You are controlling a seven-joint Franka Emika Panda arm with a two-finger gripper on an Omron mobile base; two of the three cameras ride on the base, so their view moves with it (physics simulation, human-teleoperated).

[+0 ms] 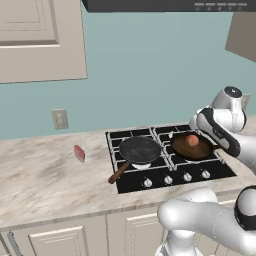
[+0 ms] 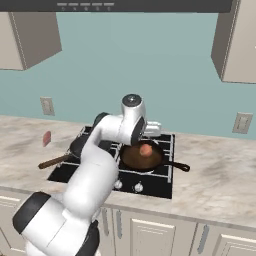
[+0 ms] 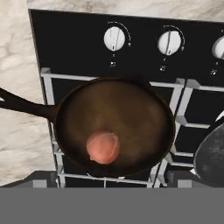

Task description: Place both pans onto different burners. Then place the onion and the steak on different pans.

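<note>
The dark reddish-brown pan rests on the right front burner of the black cooktop with the onion lying inside it. On the left burner sits the black pan; its wooden handle points toward the counter's front. The steak lies on the counter left of the cooktop. My gripper hovers above the reddish pan, open, with nothing between its fingers.
Silver knobs line the cooktop's front edge. Marble counter stretches to both sides. Wall outlets sit on the teal backsplash. Cabinets and a range hood hang overhead.
</note>
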